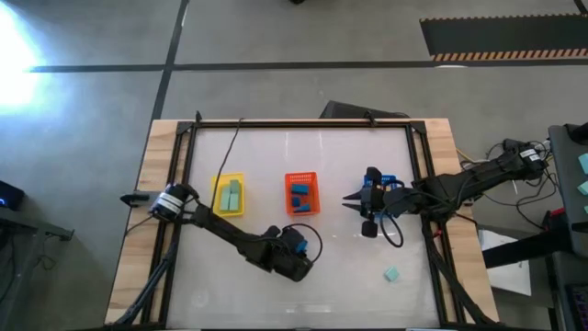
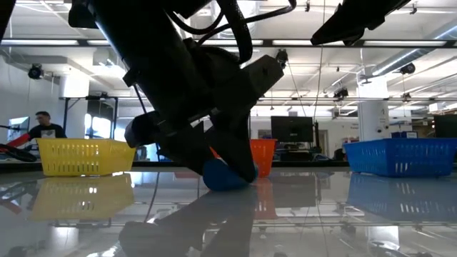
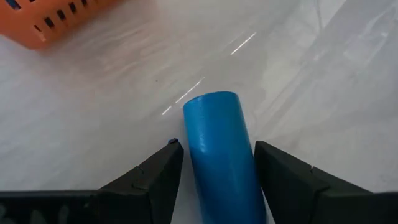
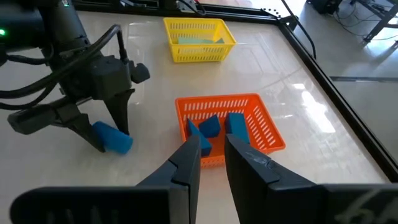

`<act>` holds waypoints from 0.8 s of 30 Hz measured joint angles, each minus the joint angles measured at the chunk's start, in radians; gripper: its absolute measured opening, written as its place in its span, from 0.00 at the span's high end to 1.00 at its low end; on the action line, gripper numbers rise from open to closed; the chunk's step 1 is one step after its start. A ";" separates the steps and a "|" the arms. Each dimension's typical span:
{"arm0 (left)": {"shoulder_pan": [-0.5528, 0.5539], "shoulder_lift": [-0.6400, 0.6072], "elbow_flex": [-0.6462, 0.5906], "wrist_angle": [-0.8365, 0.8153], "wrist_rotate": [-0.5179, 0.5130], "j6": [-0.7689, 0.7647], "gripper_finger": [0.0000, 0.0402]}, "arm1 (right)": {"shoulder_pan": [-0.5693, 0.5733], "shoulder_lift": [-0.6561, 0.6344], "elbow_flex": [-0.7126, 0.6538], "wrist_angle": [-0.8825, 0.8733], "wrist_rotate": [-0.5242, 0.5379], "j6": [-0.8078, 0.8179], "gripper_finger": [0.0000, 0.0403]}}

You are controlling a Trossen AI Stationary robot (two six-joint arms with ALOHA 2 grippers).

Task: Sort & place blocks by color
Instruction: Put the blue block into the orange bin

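A blue cylindrical block (image 3: pixel 221 155) is being picked up from the tabletop (image 1: pixel 349 267), where it lies on its side in front of the orange basket (image 1: pixel 301 194). The left pincer (image 3: pixel 217 171) is lowered around it with its fingers partly open, one on each side of the cylinder; whether they already touch it cannot be told. The next move appears to call for the fingers to be closed on the cylinder before it is lifted toward a basket, presumably the orange one. The right pincer (image 4: pixel 212 152) is held shut and empty above the tabletop, near the orange basket, in which blue blocks (image 4: pixel 222 126) are seen. A teal block (image 1: pixel 391 274) is left lying near the tabletop's front right.
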 joint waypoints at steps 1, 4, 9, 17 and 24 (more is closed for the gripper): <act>0.000 0.000 0.000 0.000 -0.001 0.000 0.54 | 0.000 0.000 0.000 0.000 0.000 0.000 0.84; 0.000 0.000 -0.001 0.000 -0.001 0.000 0.57 | 0.000 0.000 0.000 0.000 0.000 0.000 0.84; 0.000 0.000 -0.003 -0.003 0.000 0.000 0.69 | 0.000 0.000 0.000 0.000 0.000 0.000 0.84; 0.009 -0.025 -0.002 -0.013 0.077 0.122 0.71 | 0.000 0.000 0.000 -0.001 0.000 -0.003 0.84; 0.089 -0.163 -0.003 -0.053 0.166 0.455 0.71 | 0.000 0.000 0.000 -0.011 0.000 -0.007 0.84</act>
